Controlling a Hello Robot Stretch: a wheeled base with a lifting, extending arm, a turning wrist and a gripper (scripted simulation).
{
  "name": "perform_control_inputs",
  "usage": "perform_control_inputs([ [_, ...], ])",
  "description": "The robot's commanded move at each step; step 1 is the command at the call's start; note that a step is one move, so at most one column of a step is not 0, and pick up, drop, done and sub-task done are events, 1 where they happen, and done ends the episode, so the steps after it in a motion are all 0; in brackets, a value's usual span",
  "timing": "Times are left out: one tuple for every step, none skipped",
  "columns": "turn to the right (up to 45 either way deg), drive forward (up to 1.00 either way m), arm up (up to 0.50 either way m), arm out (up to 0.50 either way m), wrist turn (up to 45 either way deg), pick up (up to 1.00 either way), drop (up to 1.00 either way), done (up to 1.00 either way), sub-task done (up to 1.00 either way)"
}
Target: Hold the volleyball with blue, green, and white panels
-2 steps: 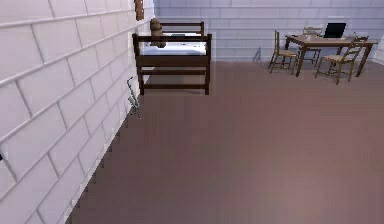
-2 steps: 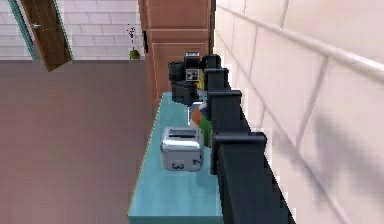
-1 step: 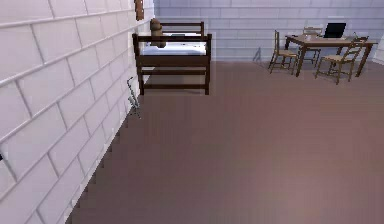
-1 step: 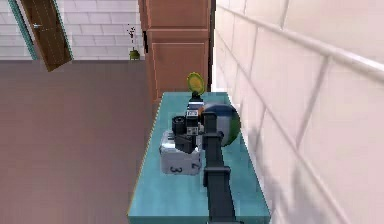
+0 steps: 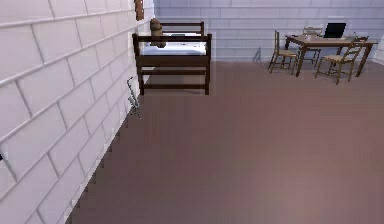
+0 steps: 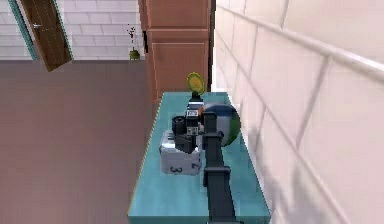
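A round ball with blue, green and white panels lies on a teal tabletop close to the white brick wall in the arm side view. The dark arm bar rises in front of it and hides its left part. The gripper shows as a dark body just left of the ball, above a white marked square. The ball and tabletop lie right behind the fingers, so I cannot tell whether the gripper holds anything.
A yellow-green disc stands at the table's far end against a tall brown cabinet. A dark door is at far left. Ahead are a dark wooden crib, a dining table with chairs, and open brown floor.
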Motion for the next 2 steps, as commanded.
perform_control_inputs([
  [0.0,0.0,0.1,0.0,0.0,0.0,0.0,0.0,0.0],
  [0.0,0.0,0.0,0.0,0.0,0.0,0.0,1.0,0.0],
])
